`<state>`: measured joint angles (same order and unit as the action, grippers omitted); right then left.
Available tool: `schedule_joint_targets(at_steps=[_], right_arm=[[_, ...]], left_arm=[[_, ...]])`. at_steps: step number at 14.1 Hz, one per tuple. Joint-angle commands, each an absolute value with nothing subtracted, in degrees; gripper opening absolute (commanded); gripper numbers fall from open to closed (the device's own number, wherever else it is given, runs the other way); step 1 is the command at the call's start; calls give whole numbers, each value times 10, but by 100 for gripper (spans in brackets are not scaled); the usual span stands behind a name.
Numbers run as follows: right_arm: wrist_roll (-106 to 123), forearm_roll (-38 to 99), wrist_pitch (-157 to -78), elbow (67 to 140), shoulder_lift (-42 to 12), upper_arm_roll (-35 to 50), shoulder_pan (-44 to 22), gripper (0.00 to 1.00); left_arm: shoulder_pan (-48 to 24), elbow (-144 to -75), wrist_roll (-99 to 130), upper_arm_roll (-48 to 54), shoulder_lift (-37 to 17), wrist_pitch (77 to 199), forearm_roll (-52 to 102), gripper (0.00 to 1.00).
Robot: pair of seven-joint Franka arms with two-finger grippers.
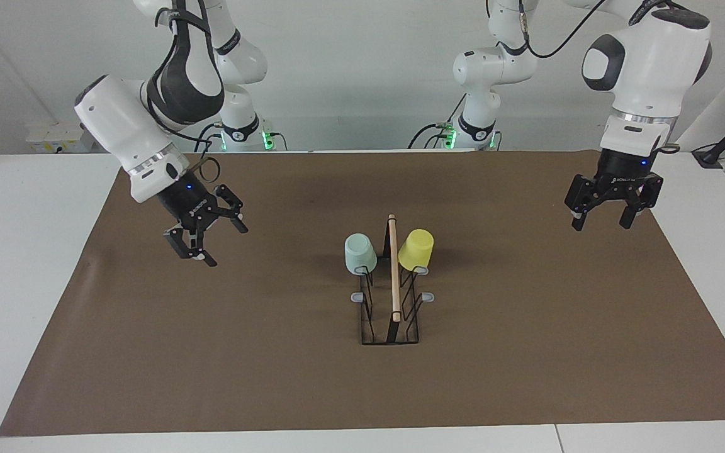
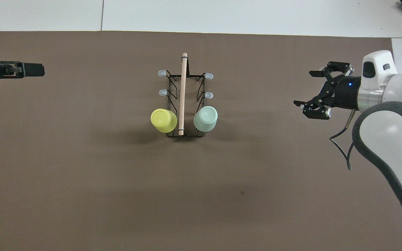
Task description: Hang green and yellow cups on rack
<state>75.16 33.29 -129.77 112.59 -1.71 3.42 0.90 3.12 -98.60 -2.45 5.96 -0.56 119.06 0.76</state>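
Note:
The black wire rack (image 1: 393, 277) with its wooden rod stands at the middle of the brown mat; it also shows in the overhead view (image 2: 183, 87). The mint green cup (image 1: 360, 253) hangs upside down on the prong nearest the robots on the right arm's side, also seen from overhead (image 2: 206, 119). The yellow cup (image 1: 416, 249) hangs the same way on the left arm's side (image 2: 163, 120). My right gripper (image 1: 224, 242) is open and empty, raised over the mat toward the right arm's end (image 2: 305, 89). My left gripper (image 1: 603, 220) is open and empty over the mat's edge at the left arm's end (image 2: 42, 69).
Several grey-tipped prongs (image 2: 162, 73) of the rack farther from the robots carry nothing. The brown mat (image 1: 526, 352) covers most of the white table (image 1: 29, 251). Both arms hang well apart from the rack.

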Motion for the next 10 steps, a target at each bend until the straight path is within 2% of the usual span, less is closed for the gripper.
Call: schedule_joint_targets(at_steps=[1,5,10], right_arm=[[642,247,-1183,1093,-7,36,40,100],[488,128,-1053,1068,14,36,58,100],[255,116,-934,1056,49,35,62,100]], left_arm=[[-3,-949,-62,25,-10,1115,20,100],[-9,-940,-101,15,-8,1050,21,100],[-39,-940,-122,-31,-3,990,20,100]])
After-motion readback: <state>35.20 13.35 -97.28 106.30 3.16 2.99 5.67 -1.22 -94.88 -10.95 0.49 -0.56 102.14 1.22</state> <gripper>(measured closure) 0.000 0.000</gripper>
